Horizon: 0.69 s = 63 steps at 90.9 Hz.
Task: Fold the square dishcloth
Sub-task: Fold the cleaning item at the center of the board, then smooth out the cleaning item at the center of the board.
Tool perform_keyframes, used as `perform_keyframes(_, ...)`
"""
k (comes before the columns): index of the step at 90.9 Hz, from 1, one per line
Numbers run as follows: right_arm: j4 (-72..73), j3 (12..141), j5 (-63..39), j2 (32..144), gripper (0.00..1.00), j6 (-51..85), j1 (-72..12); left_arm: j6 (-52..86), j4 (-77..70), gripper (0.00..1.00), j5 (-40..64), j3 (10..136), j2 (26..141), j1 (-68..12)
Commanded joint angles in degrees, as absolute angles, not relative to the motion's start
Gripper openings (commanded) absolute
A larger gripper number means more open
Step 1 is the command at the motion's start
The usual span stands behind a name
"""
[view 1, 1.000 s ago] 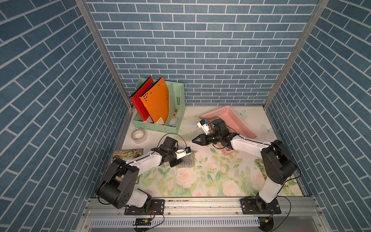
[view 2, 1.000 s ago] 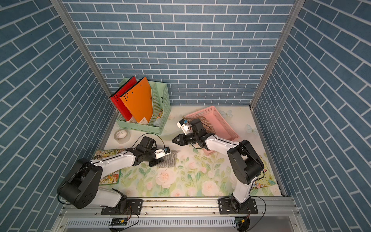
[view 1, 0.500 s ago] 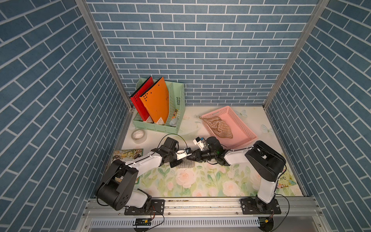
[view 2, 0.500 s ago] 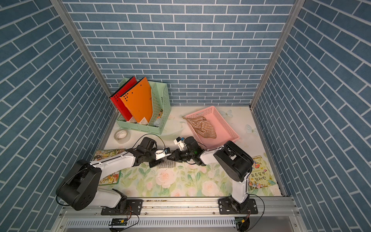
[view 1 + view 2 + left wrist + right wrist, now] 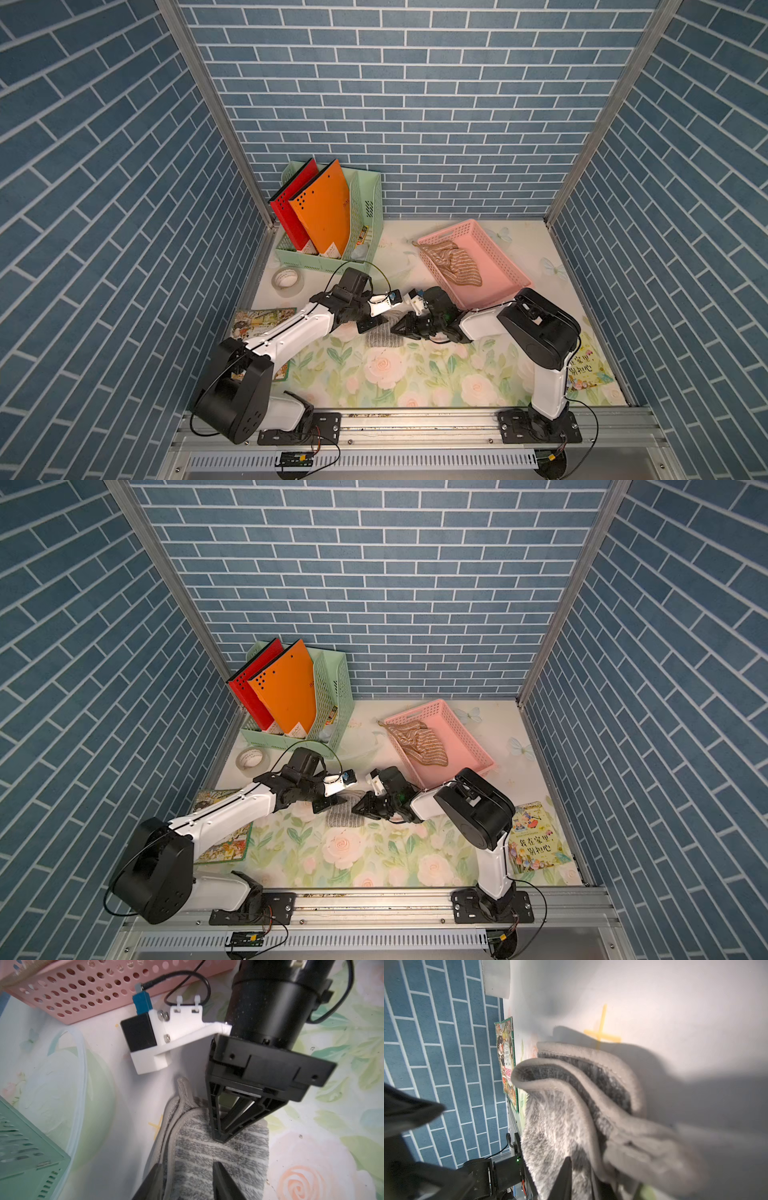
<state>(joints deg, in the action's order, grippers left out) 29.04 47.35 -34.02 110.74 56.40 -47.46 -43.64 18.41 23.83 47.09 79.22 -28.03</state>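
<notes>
The grey striped dishcloth [image 5: 384, 338] [image 5: 345, 814] lies folded into a small pad on the flowered table, between both arms. Its stacked hemmed edges [image 5: 571, 1076] curl up loosely on one side. My left gripper [image 5: 372, 325] [image 5: 187, 1178] hovers above it, part open: one finger is over the folded edge, the other over the fuzzy top [image 5: 207, 1159]. My right gripper [image 5: 395, 328] [image 5: 220, 1138] comes in from the opposite side. Its fingertips meet in a point on the cloth, shut on a top layer [image 5: 583, 1184].
A pink basket [image 5: 494, 266] holding a brown striped cloth [image 5: 453, 262] stands just behind the right arm. A green file holder [image 5: 332, 257] with a red and an orange folder is at the back left, beside a tape roll [image 5: 286, 280]. Picture books [image 5: 257, 324] [image 5: 586, 365] lie at both sides.
My right arm has swung from the basket side down to the dishcloth and its jaws have narrowed onto it. My left gripper rose off the cloth and opened a little wider.
</notes>
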Motion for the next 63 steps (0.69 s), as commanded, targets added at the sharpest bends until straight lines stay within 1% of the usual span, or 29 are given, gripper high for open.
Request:
perform_keyframes(1,21.92,47.92,-27.88,109.95,0.21,52.68,-47.11,-45.27,22.82,0.44,24.15,45.53,81.7,-28.03)
perform_keyframes(17,22.92,46.93,-28.76,105.81,0.21,53.51,-47.15,-46.93,17.58,0.41,17.79,40.63,86.12,-28.02)
perform_keyframes(33,31.72,41.99,-30.64,102.06,0.21,59.82,-48.56,-45.42,16.23,0.4,14.88,39.92,89.9,-28.7)
perform_keyframes(46,37.02,39.71,-32.03,102.36,0.21,63.4,-51.12,-44.79,17.31,0.4,14.73,40.62,88.34,-28.8)
perform_keyframes(63,38.46,39.49,-31.85,105.66,0.21,63.95,-52.3,-44.34,20.7,0.41,16.96,42.64,85.37,-28.8)
